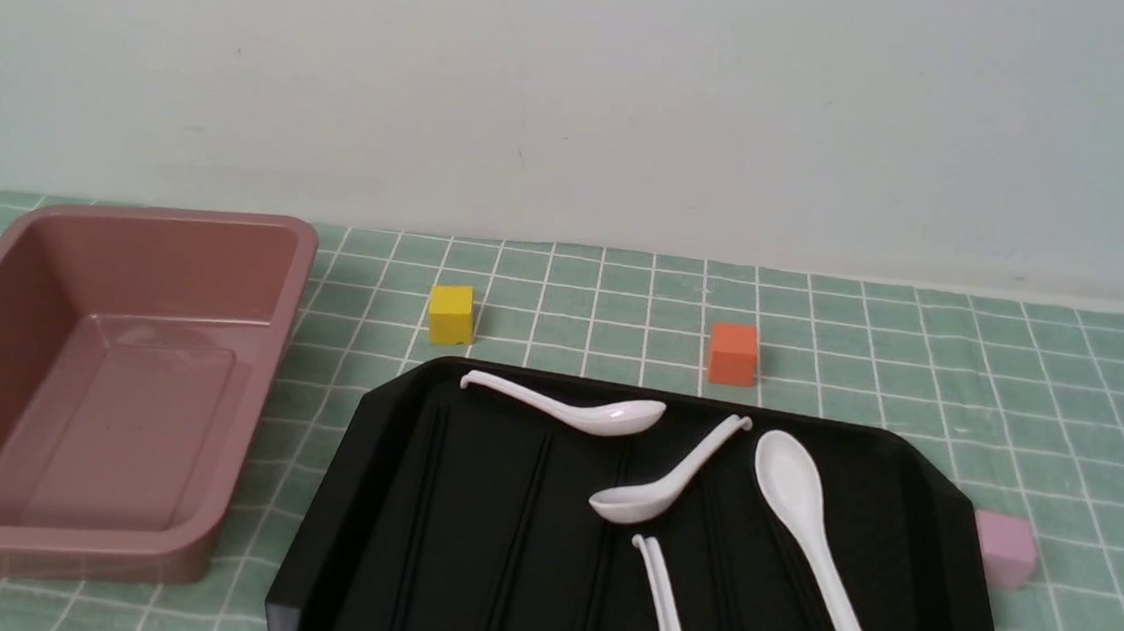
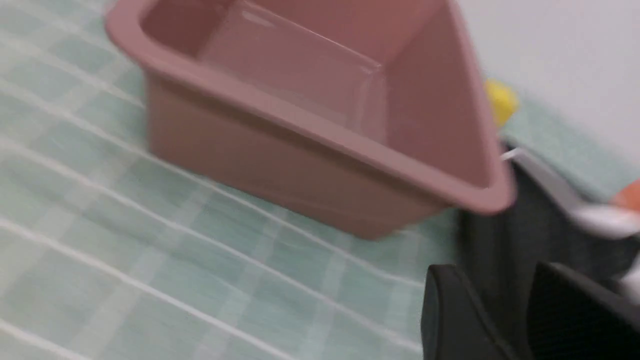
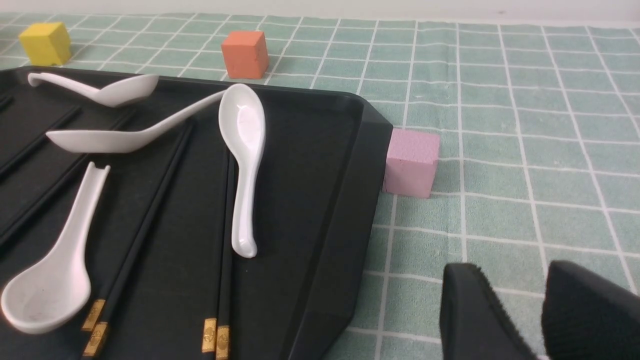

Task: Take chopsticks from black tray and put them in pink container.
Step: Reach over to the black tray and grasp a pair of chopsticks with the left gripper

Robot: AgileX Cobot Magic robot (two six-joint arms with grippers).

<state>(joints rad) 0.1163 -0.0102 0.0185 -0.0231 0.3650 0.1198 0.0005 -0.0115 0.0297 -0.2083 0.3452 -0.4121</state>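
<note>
Pale grey-white wall (image 1: 579, 96) across the back, few faint scuffs, bluer toward the right side. Green cloth (image 1: 1093, 448) with white grid lines, slightly rippled, its far edge running along the wall's foot. Light soft, even; no lamp or window in view.

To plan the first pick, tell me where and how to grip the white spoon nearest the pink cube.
Probably mid-handle on the spoon, from above, jaws across its length: the narrow handle lies lengthwise, clear of the tray's walls.
</note>
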